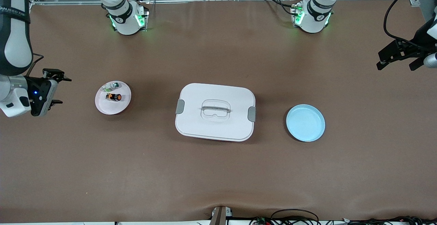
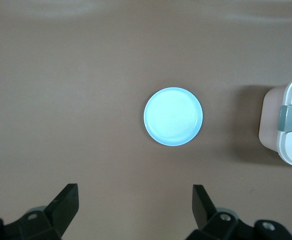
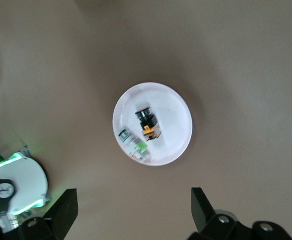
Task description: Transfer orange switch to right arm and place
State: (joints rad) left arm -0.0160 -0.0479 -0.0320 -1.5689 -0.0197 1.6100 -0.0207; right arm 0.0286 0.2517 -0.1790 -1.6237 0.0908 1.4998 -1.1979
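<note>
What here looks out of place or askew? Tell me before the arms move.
Nothing stands out. The orange switch and a white-and-green part lie on the white plate, the lidded box sits closed mid-table, the blue plate is bare. Left gripper and right gripper wait open, apart from everything.

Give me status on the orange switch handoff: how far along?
The handoff is done. The orange switch lies on the white plate beside a white-and-green part, at the right arm's end of the table. Nothing is in hand: the right gripper waits open beside that plate, and the left gripper is open at its own end. The blue plate holds nothing. Pickup, transfer and placing are all done.
</note>
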